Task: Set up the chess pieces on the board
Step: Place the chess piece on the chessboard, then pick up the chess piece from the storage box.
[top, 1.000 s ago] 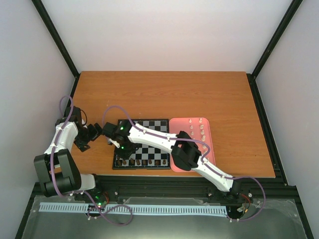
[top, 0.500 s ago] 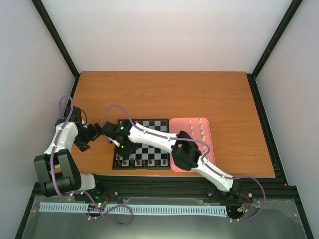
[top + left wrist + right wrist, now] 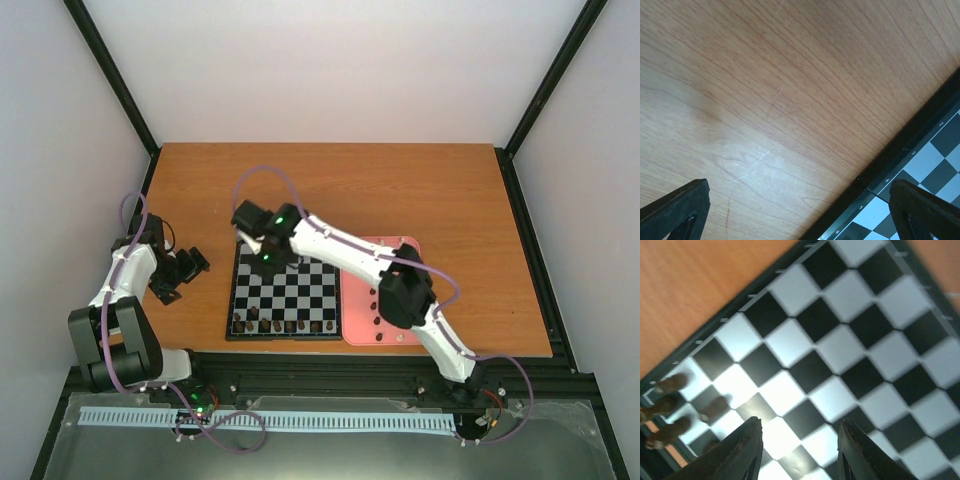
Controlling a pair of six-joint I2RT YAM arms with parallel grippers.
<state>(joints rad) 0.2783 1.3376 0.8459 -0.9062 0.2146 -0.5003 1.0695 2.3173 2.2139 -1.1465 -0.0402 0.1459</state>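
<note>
I read the right fingers (image 3: 746, 452) apart and empty above the board (image 3: 805, 340). The left fingers (image 3: 680, 207) stand wide apart over the worktop (image 3: 765, 100). The dark chess pieces (image 3: 285, 325) line the board's near edge.

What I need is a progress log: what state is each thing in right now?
board, lying flat, mostly bare
dark chess pieces, standing along the board's near edge
pink tray, beside the board, partly hidden
left gripper, open, empty
right gripper, open, empty, above the board
</note>
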